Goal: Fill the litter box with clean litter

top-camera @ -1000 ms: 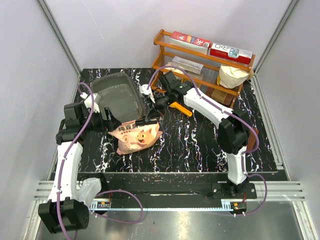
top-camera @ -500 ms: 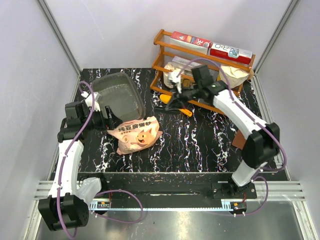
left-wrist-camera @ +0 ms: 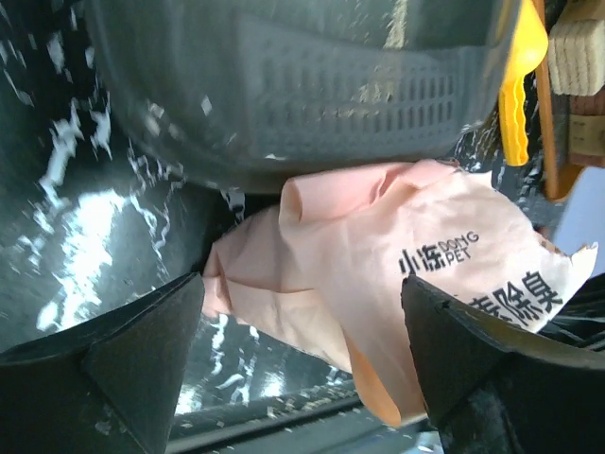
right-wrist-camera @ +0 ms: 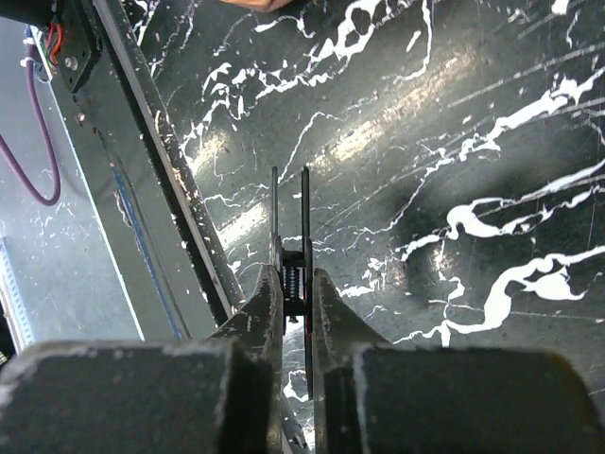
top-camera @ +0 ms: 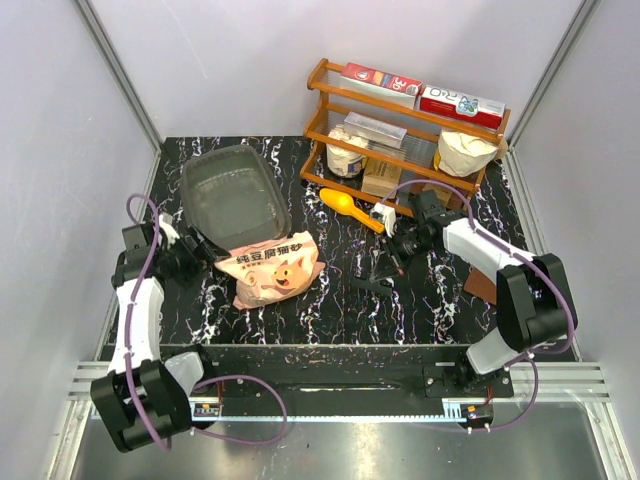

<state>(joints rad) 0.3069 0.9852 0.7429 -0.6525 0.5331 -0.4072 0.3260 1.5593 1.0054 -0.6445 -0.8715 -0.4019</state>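
The litter box point(top-camera: 235, 195), a shallow grey tray, stands at the back left and fills the top of the left wrist view point(left-wrist-camera: 284, 85). The pink bag point(top-camera: 270, 268) with the orange animal face lies against its near side. The clean litter is hidden inside that bag. My left gripper point(top-camera: 203, 250) is open at the bag's left end, and the bag's point(left-wrist-camera: 378, 274) pink folds reach between its fingers point(left-wrist-camera: 104, 369). My right gripper point(top-camera: 388, 268) is low over the table's middle, shut on a thin black clip point(right-wrist-camera: 291, 227) whose end point(top-camera: 368, 284) points toward the bag.
A yellow-orange scoop point(top-camera: 350, 208) lies between the litter box and the wooden rack point(top-camera: 400, 130), which holds boxes and jars at the back right. A brown flat piece point(top-camera: 482, 283) lies at the right. The table's near metal edge point(right-wrist-camera: 151, 170) runs just beside the clip.
My right arm has swung away from the bag's top, past the rack, and down to the table's middle with the black clip. My left arm has drawn back to the left, jaws slightly wider.
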